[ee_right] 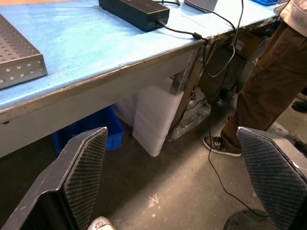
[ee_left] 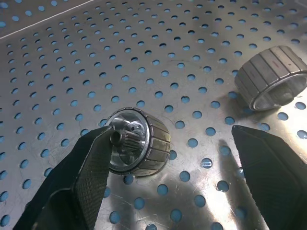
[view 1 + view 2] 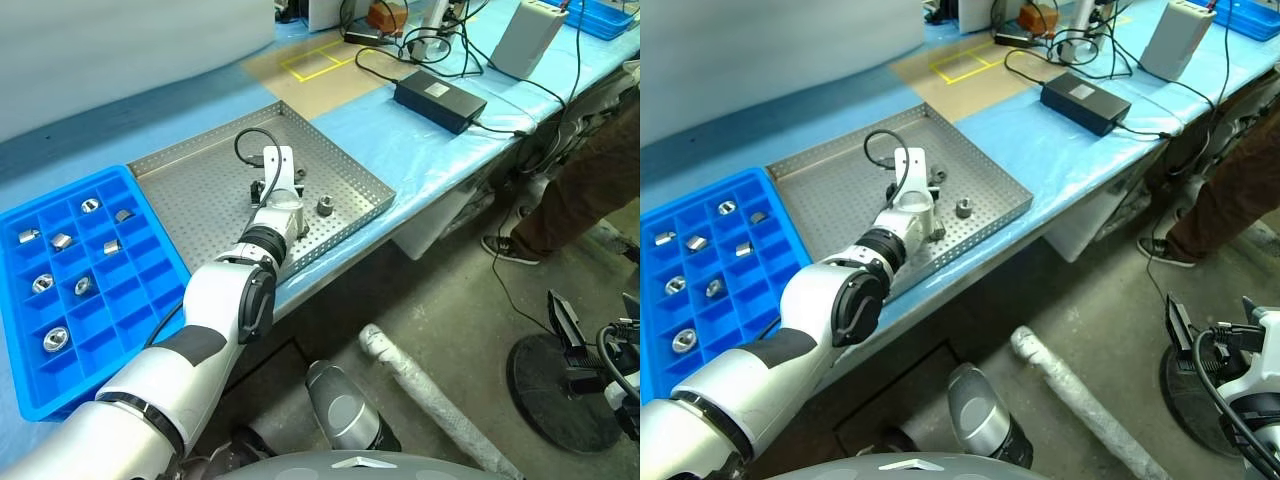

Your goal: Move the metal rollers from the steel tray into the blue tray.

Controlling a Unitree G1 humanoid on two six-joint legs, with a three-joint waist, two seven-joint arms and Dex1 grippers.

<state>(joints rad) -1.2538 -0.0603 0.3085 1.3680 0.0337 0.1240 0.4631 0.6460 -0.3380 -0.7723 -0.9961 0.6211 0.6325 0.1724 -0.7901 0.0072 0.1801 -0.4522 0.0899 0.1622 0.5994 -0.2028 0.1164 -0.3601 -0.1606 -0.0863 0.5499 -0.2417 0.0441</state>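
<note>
Reaching over the near edge of the table [image 3: 440, 150], my left gripper [image 2: 177, 158] hangs low over the steel tray [image 3: 190, 190] with its fingers [image 2: 91, 167] spread and grasping nothing. One of the metal rollers [image 2: 139, 141] lies on its side on the perforated sheet, its bore facing one fingertip, which is touching or just short of it; I cannot tell which. A second roller [image 2: 271, 76] lies near, beyond the other finger, and from my head it shows as the grey cylinder [image 3: 325, 207] close to the tray's right rim. Beside the steel tray, toward the table's left end, the blue tray [image 3: 130, 300] carries eight rollers, one to a compartment. My right gripper [image 1: 177, 182] hangs off the table over the floor [image 1: 158, 191], fingers released and wide, with a person's trouser leg [image 1: 268, 86] and shoe ahead. Farther along the table sits a black power brick [image 3: 440, 98] with its cable, and yellow tape marks a square near the far edge. I can read no writing on anything.
</note>
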